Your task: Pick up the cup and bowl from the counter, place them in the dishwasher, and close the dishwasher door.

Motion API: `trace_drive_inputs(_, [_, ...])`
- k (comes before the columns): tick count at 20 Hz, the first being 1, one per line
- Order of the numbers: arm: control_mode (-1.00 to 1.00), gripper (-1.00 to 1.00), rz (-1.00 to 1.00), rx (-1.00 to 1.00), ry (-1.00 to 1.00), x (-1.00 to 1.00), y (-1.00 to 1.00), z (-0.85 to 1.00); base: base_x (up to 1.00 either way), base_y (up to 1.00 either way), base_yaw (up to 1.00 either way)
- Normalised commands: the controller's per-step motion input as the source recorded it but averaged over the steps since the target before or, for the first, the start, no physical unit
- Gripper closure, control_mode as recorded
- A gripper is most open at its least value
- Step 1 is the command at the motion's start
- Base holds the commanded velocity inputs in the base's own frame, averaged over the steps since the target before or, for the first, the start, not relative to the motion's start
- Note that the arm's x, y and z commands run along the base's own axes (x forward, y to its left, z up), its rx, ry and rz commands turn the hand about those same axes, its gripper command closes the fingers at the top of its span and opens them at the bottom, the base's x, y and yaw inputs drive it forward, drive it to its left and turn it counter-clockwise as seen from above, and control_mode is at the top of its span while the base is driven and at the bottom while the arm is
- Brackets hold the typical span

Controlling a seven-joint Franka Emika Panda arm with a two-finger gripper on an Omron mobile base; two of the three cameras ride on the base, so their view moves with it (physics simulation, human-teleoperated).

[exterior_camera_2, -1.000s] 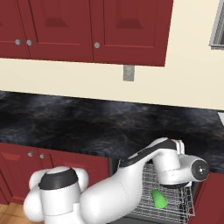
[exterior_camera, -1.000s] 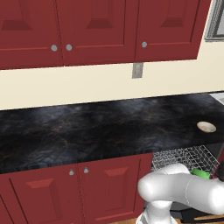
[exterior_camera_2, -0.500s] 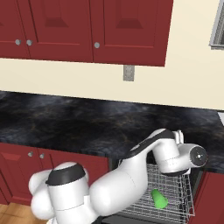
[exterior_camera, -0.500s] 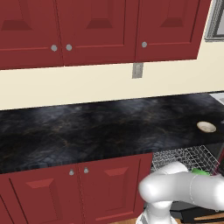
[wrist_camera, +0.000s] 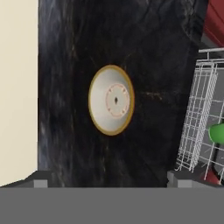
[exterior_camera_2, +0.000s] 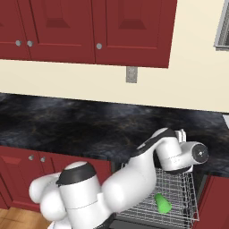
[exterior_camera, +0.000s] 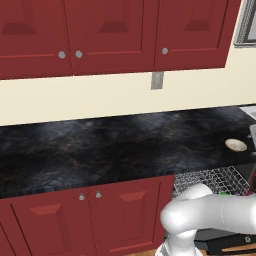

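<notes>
The cream bowl (wrist_camera: 111, 99) sits upright on the black counter (wrist_camera: 65, 87), centred just beyond my gripper (wrist_camera: 110, 179). The gripper is open, its two fingertips (wrist_camera: 41, 180) spread wide with nothing between them and apart from the bowl. From the left base view the bowl (exterior_camera: 236, 145) lies near the counter's (exterior_camera: 110, 150) right end. The green cup (exterior_camera_2: 163, 203) lies in the dishwasher's pulled-out wire rack (exterior_camera_2: 179, 197), and its edge (wrist_camera: 217, 133) shows beside the rack (wrist_camera: 194, 122). My arm (exterior_camera_2: 172, 152) reaches up over the rack. The dishwasher door is partly hidden behind my arm.
Red upper cabinets (exterior_camera: 115, 35) hang above a cream wall with an outlet (exterior_camera: 157, 80). Red lower cabinet doors (exterior_camera: 90, 220) stand left of the dishwasher. A red cabinet (exterior_camera_2: 214, 201) flanks the rack's right side. The cream wall (wrist_camera: 17, 87) runs close behind the bowl.
My hand has risen from the rack to above the counter edge, near the bowl. The cup stays in the rack; the gripper remains open.
</notes>
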Motion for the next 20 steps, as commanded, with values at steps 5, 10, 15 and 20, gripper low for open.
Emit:
trace_drive_inputs(5, [-1.0, -1.0, 0.0, 0.0, 0.0, 0.29, 0.0, -0.36, 0.0, 0.0, 0.0])
trace_drive_inputs(10, [-1.0, -1.0, 0.0, 0.0, 0.0, 0.28, -0.04, -0.22, 0.0, 0.0, 0.0])
trace_drive_inputs(15, [-1.0, -1.0, 0.0, 0.0, 0.0, 0.27, -0.09, -0.3, 0.0, 0.0, 0.0])
trace_drive_inputs(20, [-1.0, -1.0, 0.0, 0.0, 0.0, 0.26, -0.17, -0.29, 0.0, 0.0, 0.0])
